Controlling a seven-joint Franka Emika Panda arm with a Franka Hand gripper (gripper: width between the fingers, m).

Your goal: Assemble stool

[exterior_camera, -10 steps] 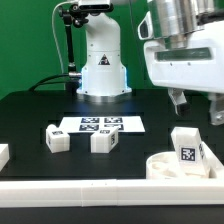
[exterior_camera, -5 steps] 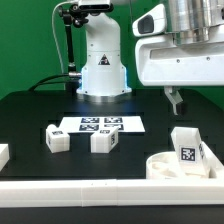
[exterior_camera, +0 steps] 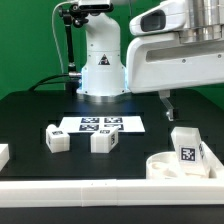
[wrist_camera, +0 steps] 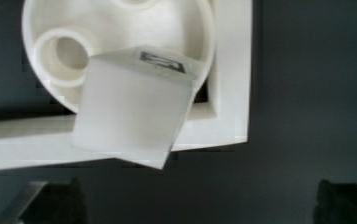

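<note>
Since a second ago the gripper (wrist_camera: 196, 203) has turned in the upper right of the exterior view, its jaws spread wide and empty. The seat (exterior_camera: 160, 166) stays at lower right with one leg (exterior_camera: 187, 147) standing on it. A second leg (exterior_camera: 57, 138) and a third leg (exterior_camera: 102, 141) stay left of centre, beside the marker board (exterior_camera: 100, 124).

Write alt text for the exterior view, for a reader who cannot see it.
A white robot arm's gripper hangs open above a round stool seat with one leg resting on it, at the exterior view's right. Two more legs lie loose on the black table by the marker board.
</note>
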